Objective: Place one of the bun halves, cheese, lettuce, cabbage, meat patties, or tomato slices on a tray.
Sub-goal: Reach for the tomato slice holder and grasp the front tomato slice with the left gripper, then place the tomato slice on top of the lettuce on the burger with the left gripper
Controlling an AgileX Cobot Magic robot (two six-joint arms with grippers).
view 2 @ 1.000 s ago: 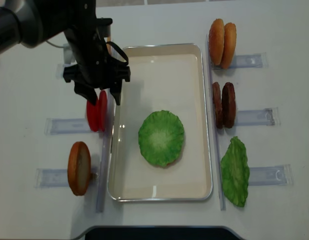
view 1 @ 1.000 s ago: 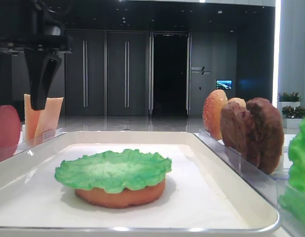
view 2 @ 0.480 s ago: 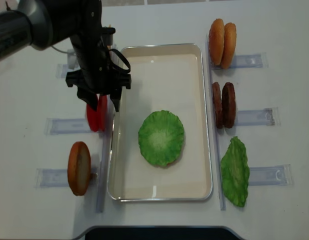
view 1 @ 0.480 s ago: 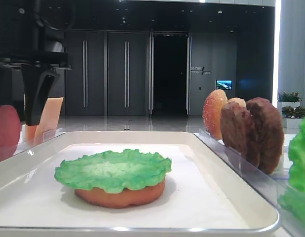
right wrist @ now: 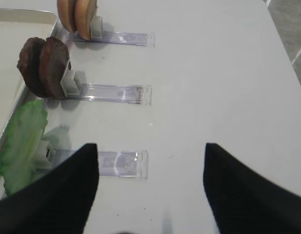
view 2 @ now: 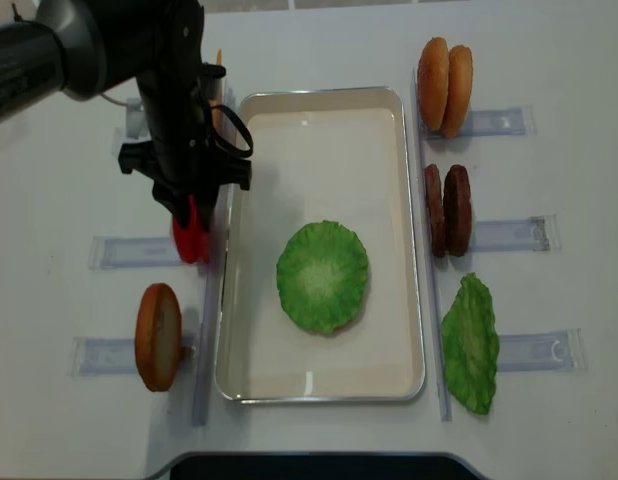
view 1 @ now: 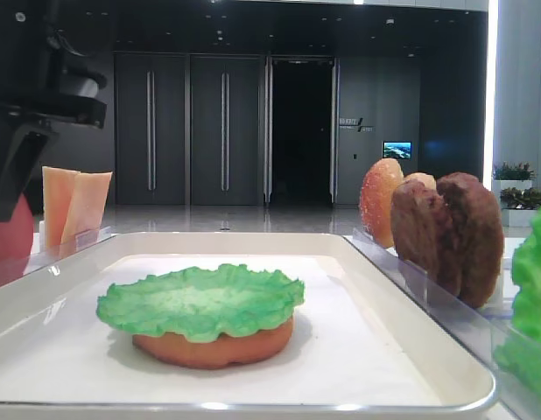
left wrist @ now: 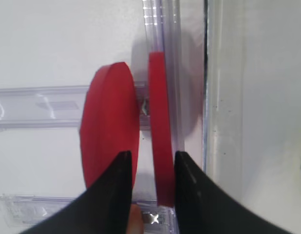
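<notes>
Left gripper [left wrist: 151, 195] astride tomato slice [left wrist: 161, 146] beside tray [view 2: 409, 240] rim

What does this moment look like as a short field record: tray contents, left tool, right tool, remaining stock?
tray contents: ruffled green lettuce leaf lying on a flat orange-brown bun half in the cream-white rectangular tray
left tool: left tool straddling the inner of two upright red tomato slices, fingers close on either face
right tool: right tool open, holding nothing
remaining stock: dark brown meat patties, pale orange cheese slices, spare lettuce, bun halves
</notes>
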